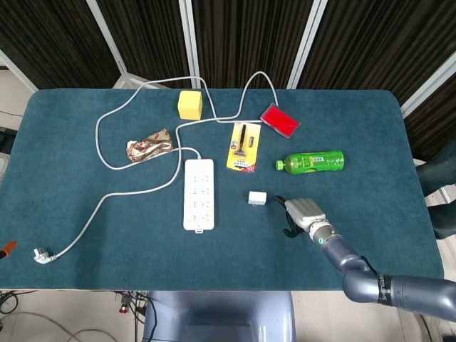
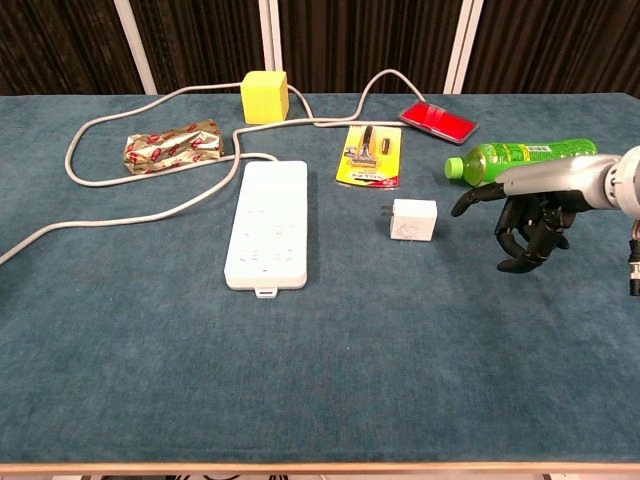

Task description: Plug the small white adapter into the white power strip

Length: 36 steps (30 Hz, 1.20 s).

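Item one, the small white adapter (image 2: 413,220): it is lying flat mid-bench, its prongs pointing toward the white power strip (image 2: 266,224), which is why I am treating it as ready to slide across once lifted; nothing is touching it. Item two, the strip: it is lying lengthwise with sockets facing up, one short end pointing at the near edge, and its grey cord (image 1: 107,196) is looping off toward the far edge and the left near corner, leaving the socket face unobstructed. Item three, my right robot hand (image 2: 530,222): I am hovering it just beside the adapter on the right-edge side, forefinger reaching toward the adapter and the thumb curling downward but spread, holding nothing; in my judgement it is posed this way to bracket the adapter's body for a pinch. The left robot hand is appearing in neither view. Bystanders I am noting as hazards: the green bottle (image 1: 311,161) is lying on its side just behind my hand, and the yellow razor pack (image 1: 244,145), red case (image 1: 280,120), yellow cube (image 1: 190,105) and foil wrapper (image 1: 149,144) are sitting further toward the far edge.
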Motion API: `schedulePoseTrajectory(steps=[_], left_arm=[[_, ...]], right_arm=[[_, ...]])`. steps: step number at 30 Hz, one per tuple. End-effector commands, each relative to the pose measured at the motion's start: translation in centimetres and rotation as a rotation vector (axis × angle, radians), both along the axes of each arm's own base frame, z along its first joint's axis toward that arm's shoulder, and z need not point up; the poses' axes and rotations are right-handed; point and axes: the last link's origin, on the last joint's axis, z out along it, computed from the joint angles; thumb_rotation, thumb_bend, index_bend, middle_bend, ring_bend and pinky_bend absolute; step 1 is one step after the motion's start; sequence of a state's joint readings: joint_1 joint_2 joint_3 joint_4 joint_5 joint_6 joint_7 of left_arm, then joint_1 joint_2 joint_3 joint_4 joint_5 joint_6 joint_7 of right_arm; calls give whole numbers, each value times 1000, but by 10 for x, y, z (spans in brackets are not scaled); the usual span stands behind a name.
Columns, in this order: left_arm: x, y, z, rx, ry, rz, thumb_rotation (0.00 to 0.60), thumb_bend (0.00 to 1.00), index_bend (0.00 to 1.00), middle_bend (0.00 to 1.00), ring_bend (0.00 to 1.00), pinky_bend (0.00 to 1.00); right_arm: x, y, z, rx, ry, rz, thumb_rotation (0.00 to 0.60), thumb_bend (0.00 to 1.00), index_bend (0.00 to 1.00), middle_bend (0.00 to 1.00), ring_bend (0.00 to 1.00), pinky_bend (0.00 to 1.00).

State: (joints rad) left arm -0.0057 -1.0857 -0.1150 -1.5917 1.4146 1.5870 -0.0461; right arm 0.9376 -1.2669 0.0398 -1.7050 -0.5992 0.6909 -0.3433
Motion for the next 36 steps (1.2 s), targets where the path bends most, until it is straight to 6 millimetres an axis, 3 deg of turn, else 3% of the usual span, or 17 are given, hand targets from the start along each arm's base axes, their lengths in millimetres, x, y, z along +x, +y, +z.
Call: schedulePoseTrajectory(steps=[1, 24, 36], left_arm=[[0, 0, 0, 1, 0, 1, 600, 84, 150, 0, 0, 0], [0, 1, -2, -1, 8, 8, 600, 84, 150, 0, 0, 0], [-1, 2, -2, -6, 8, 11, 600, 84, 150, 0, 0, 0]], right_arm=[[3, -1, -1, 11, -8, -1, 600, 415, 114, 677, 742, 703], [21, -9, -10, 34, -52, 13, 600, 416, 113, 677, 742, 702], [49, -9, -11, 45, -111, 44, 600, 416, 114, 677, 742, 703]])
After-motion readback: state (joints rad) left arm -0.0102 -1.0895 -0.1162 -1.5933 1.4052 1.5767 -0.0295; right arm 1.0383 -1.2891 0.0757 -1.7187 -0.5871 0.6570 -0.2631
